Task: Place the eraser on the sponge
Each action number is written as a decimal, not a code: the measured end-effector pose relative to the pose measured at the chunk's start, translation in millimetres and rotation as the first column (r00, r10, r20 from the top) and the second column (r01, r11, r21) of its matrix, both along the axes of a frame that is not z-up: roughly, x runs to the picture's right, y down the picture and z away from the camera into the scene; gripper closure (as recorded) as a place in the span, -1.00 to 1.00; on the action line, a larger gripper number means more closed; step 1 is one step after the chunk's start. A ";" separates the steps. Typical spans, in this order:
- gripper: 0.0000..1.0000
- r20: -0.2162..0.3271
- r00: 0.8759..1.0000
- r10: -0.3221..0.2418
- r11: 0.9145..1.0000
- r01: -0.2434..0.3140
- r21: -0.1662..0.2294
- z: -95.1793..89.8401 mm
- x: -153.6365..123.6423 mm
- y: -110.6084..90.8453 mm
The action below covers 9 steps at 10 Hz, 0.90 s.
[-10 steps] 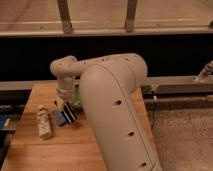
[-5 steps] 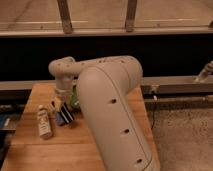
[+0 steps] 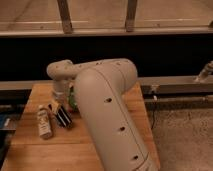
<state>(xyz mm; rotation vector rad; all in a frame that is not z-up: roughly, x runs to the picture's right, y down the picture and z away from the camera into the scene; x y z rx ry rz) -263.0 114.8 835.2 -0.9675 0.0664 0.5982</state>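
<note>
My gripper [image 3: 58, 101] low at table [image 3: 30, 145] left, near eraser [image 3: 63, 118]; grasp state: cannot tell. Sponge mostly hidden behind my arm [image 3: 110, 115]; placement unconfirmed

Legible text: none; bottle [image 3: 44, 121] label too small to read. Pincer [image 3: 57, 105] low over bench [image 3: 30, 147], just beside eraser [image 3: 64, 119].
</note>
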 end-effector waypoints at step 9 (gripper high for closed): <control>-0.23 0.041 0.999 0.034 0.999 -0.033 -0.028 1.2 1.8 5.8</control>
